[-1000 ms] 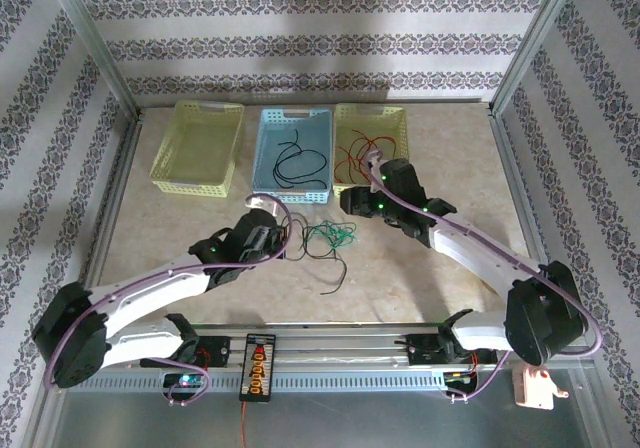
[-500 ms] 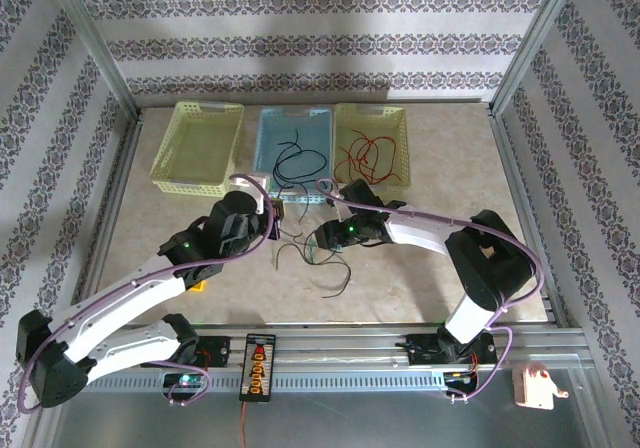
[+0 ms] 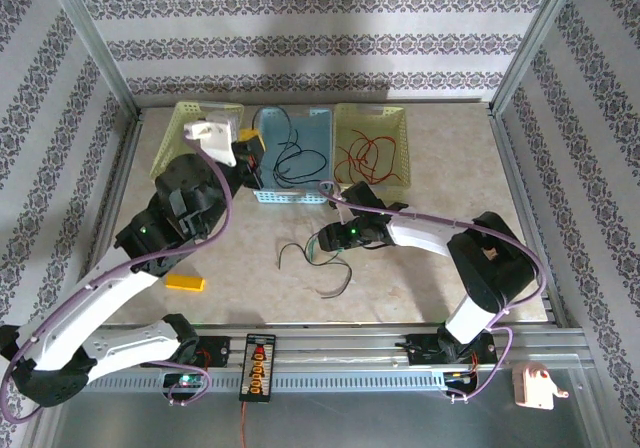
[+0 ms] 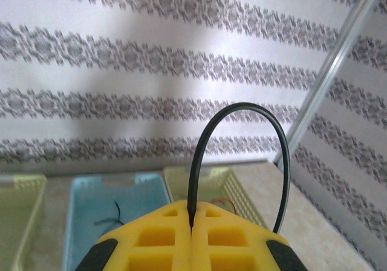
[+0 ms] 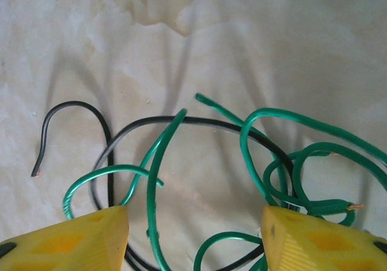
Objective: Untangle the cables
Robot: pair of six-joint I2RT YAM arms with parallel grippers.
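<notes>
"What has the left gripper (image 4: 191, 224) got?"

"A black cable (image 4: 242, 109). The two yellow fingers (image 4: 151, 247) are pressed together with the wire nipped in the seam between them. It rises out of the grip, arches over and comes down on the right side. The arm is lifted well off the table (image 3: 450, 168), and the gripper sits at the left edge of the blue basket (image 3: 318, 118)."

"And the other one?"

"The right gripper (image 5: 193, 222) is down low over the table with its fingers spread wide, and I can't see them touching any wire. The green cables (image 5: 266, 138) lie in loose loops on the surface between the two pads and just ahead of them, most bunched towards the right pad. A second black cable (image 5: 78, 111) curves through the same heap and crosses the green loops, its bare end curling off to the left."

"So the tangle is on the table?"

"Yes, right under that gripper, in front of the baskets. One loose black wire (image 3: 338, 286) lies just beside it, towards the near edge."

"What's in the baskets?"

"The red cables (image 3: 368, 156) are in the yellow basket (image 3: 370, 111) on the right. A few black cables (image 3: 292, 160) are in the blue one in the middle. The pale green basket (image 3: 190, 183) is on the left, and the raised arm's wrist hides part of it."

"Anything else lying about?"

"A small flat yellow piece (image 3: 186, 284) on the table, near the left arm and well apart from the wires."
</notes>
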